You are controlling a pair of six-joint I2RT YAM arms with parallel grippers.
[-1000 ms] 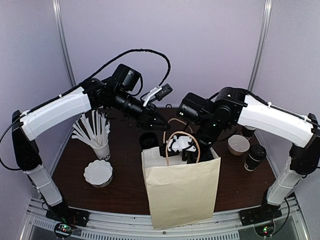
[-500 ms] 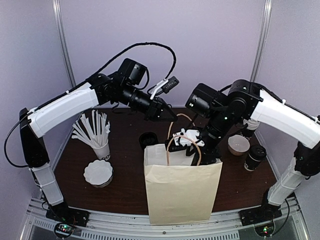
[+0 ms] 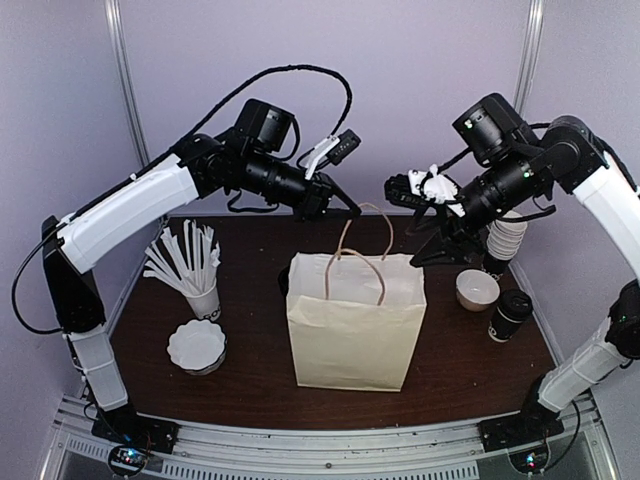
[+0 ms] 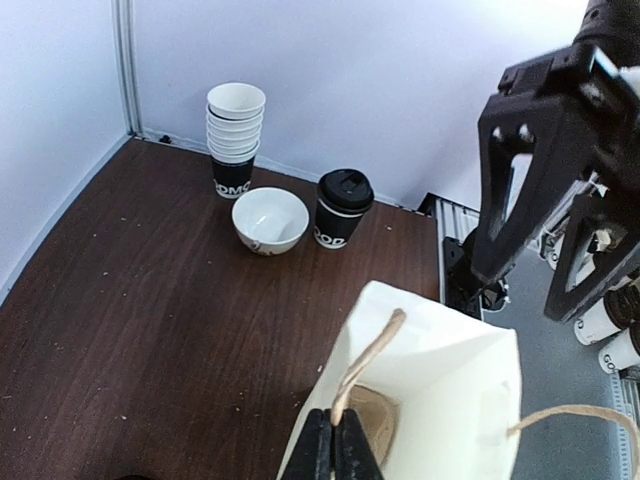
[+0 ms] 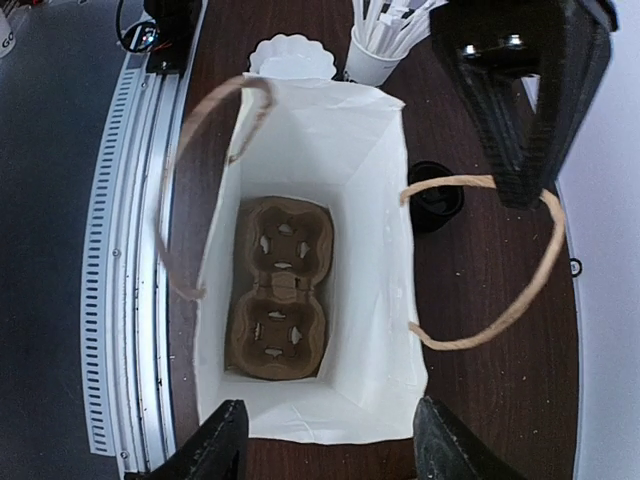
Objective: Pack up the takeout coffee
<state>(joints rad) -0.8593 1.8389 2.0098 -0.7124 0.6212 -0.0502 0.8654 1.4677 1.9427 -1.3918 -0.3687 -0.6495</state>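
The takeout coffee [image 3: 510, 315], a small dark cup with a black domed lid, stands on the table at the right, also in the left wrist view [image 4: 343, 208]. The cream paper bag [image 3: 350, 325] stands upright and open at the middle; a brown cardboard cup carrier [image 5: 280, 290] lies on its bottom. My left gripper [image 3: 351, 211] is shut on the bag's far rope handle [image 4: 368, 362], holding it up. My right gripper [image 3: 432, 238] is open and empty, raised above the bag's right side, looking down into it [image 5: 335, 450].
A stack of lidless cups [image 3: 505, 240] and a white bowl [image 3: 477, 289] stand near the coffee at the right. A white cup of straws [image 3: 195, 275] and a white fluted paper dish [image 3: 196, 345] are at the left. A dark cup [image 5: 436, 195] sits behind the bag.
My right gripper has risen out of the bag and swung up and to the right, open. My left gripper has lifted the handle a little higher. The bag now stands straighter.
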